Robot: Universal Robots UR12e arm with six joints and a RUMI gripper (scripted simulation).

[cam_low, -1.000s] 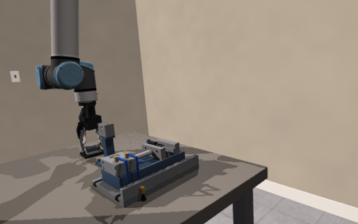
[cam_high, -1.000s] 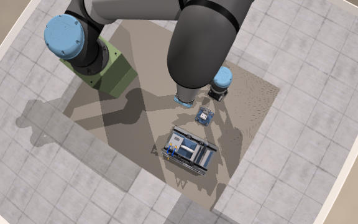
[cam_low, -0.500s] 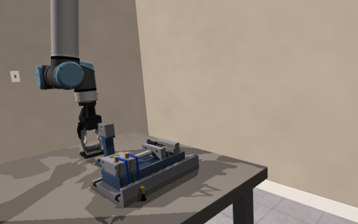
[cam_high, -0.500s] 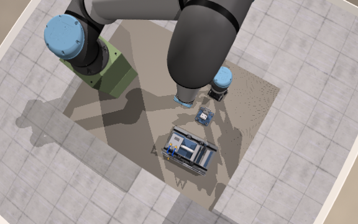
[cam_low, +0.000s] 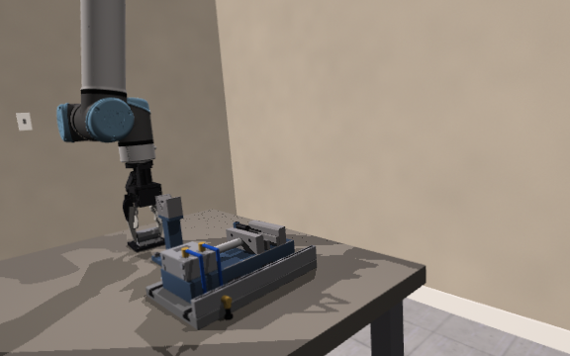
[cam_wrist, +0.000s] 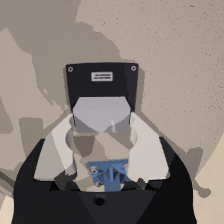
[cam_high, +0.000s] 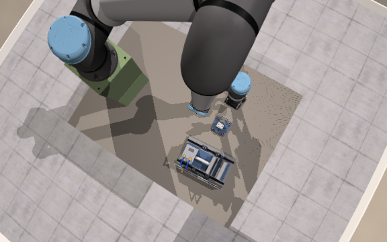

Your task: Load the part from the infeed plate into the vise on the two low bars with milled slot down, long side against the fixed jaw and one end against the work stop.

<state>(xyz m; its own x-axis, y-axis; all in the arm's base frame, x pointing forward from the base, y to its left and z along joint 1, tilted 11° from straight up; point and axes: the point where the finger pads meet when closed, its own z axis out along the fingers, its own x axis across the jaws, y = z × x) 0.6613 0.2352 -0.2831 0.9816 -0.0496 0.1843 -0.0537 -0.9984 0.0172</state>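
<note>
My gripper (cam_low: 147, 236) (cam_wrist: 102, 112) is closed on the part (cam_low: 148, 233) (cam_wrist: 102, 113), fingertips apparently touching both ends. Between my jaws, the part sits over the infeed plate (cam_low: 136, 247) (cam_wrist: 80, 85); contact beneath is unclear.

Block (cam_low: 147, 235) (cam_wrist: 102, 114) on infeed plate (cam_low: 134, 246) (cam_wrist: 102, 87), between gripper (cam_low: 146, 233) (cam_wrist: 102, 112) fingertips. In the exterior view, V-block stand (cam_high: 221, 126) (cam_low: 172, 233) (cam_wrist: 111, 175) is right of the plate, vise (cam_high: 191, 151) (cam_low: 177, 287) in front. Top view: vise is below the stand, air cylinder at its left end, jaws toward the right; pedestal (cam_high: 132, 78) upper left. Plate, stand, vise on table (cam_high: 140, 148) (cam_low: 92, 302).
</note>
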